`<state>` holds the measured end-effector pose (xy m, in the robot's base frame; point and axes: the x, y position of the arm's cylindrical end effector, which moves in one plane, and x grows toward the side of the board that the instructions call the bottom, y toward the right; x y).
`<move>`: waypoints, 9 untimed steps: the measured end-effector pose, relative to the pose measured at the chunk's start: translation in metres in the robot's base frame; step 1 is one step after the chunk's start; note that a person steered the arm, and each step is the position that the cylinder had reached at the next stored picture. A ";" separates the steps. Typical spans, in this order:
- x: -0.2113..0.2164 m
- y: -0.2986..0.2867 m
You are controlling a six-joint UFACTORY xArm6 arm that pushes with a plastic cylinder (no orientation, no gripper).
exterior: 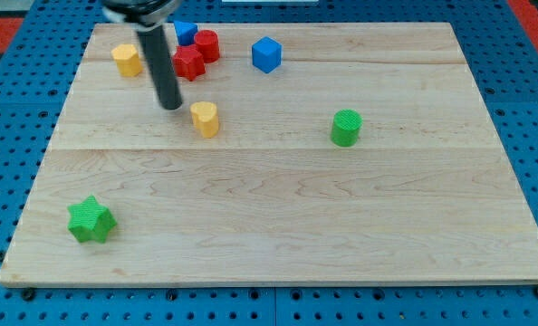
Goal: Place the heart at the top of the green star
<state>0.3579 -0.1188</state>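
Observation:
The yellow heart [205, 118] lies in the upper left part of the wooden board [278, 226]. The green star [91, 220] lies near the board's lower left corner, far below and left of the heart. My tip [171, 106] is moving low over the board just left of the heart and slightly above it, a small gap apart. The dark rod rises from it toward the view's top.
A yellow block [127, 60], a red star [188, 63], a red cylinder [206, 45] and a blue block [186, 33] cluster at the upper left. A blue cube [266, 54] lies at top centre. A green cylinder [346, 128] stands right of centre.

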 end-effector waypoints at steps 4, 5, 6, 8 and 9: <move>0.043 -0.042; 0.071 -0.063; 0.139 -0.067; 0.064 -0.081; 0.106 -0.107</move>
